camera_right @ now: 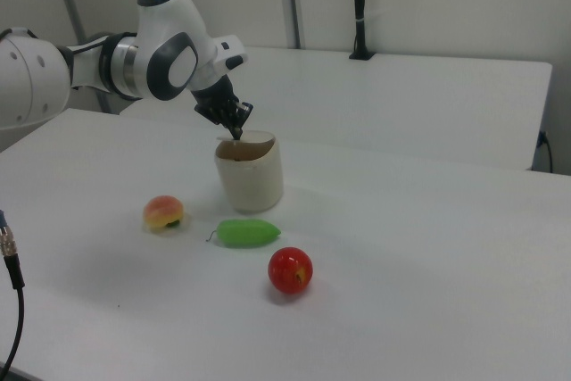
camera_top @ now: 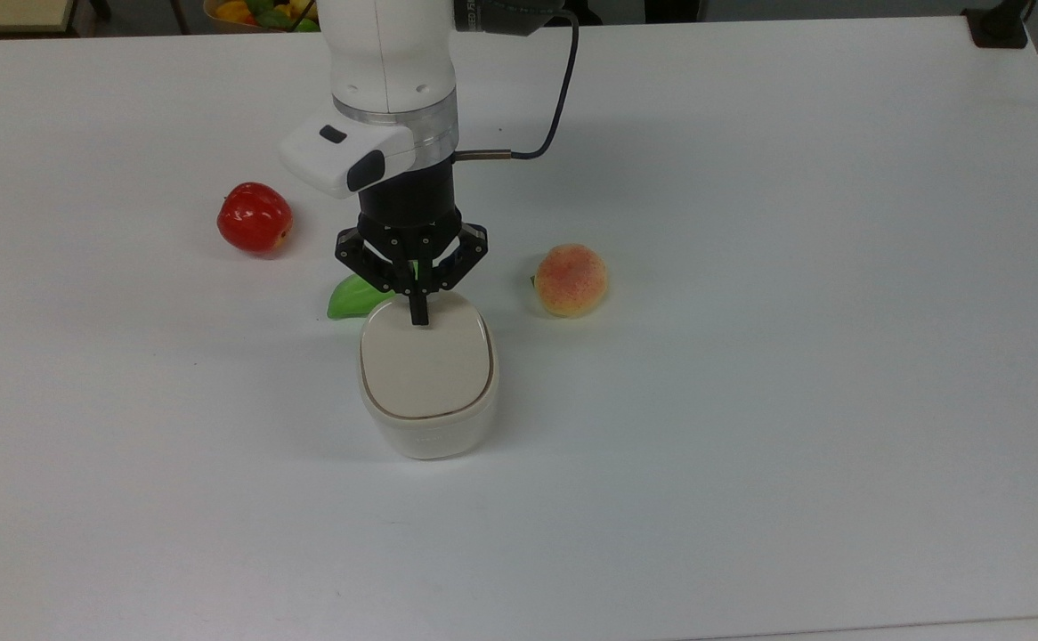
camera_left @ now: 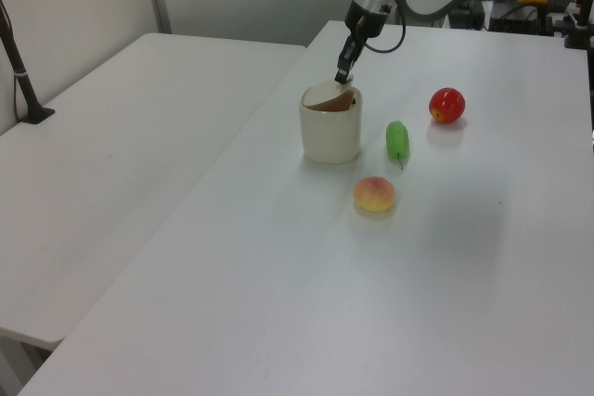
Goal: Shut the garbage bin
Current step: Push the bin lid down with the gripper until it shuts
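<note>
white table | claw clenched, tip on garbage bin lid edge

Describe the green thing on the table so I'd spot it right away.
On the white table, find the cream garbage bin under the gripper. The green fruit lies beside it, between the red apple and peach. It alone is long and green; those are round.

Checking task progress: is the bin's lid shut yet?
Not fully: the lid tilts above the garbage bin, a gap showing, gripper pressing it.
</note>
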